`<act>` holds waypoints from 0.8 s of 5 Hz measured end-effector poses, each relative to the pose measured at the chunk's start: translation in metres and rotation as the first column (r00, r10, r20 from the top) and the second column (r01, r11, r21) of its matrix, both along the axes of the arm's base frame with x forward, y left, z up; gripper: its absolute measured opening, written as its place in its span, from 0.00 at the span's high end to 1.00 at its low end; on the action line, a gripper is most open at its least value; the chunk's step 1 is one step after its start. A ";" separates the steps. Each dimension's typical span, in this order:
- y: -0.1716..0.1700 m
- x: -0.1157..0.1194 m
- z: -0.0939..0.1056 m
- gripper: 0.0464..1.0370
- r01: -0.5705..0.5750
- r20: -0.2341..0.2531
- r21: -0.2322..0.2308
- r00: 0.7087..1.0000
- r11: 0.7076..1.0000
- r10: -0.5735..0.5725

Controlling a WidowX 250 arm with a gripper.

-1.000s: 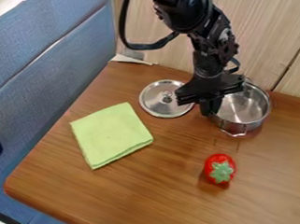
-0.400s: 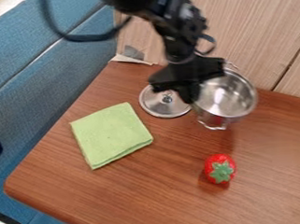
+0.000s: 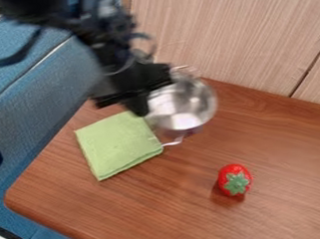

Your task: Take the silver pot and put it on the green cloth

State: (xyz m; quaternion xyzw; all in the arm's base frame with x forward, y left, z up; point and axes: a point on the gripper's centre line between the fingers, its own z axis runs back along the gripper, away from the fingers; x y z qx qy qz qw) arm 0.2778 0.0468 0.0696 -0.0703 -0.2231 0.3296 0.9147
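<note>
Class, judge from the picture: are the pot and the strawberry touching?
Apart. The camera view shows a wide stretch of table between the pot and the strawberry.

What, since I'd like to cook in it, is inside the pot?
Bare, shiny metal shows inside the pot. The gripper covers one side of it; what lies right behind there cannot be seen.
</note>
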 end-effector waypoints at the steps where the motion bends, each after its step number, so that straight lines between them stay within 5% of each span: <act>1: 0.024 -0.026 0.001 0.99 -0.038 -0.001 -0.008 0.999 0.999 0.038; 2: 0.046 -0.037 -0.010 0.99 -0.105 -0.024 -0.031 0.994 0.994 0.104; 3: 0.053 -0.042 -0.036 0.99 -0.149 -0.117 -0.040 0.983 0.988 0.144; 4: 0.060 -0.041 -0.048 0.99 -0.184 -0.147 -0.023 0.973 0.983 0.179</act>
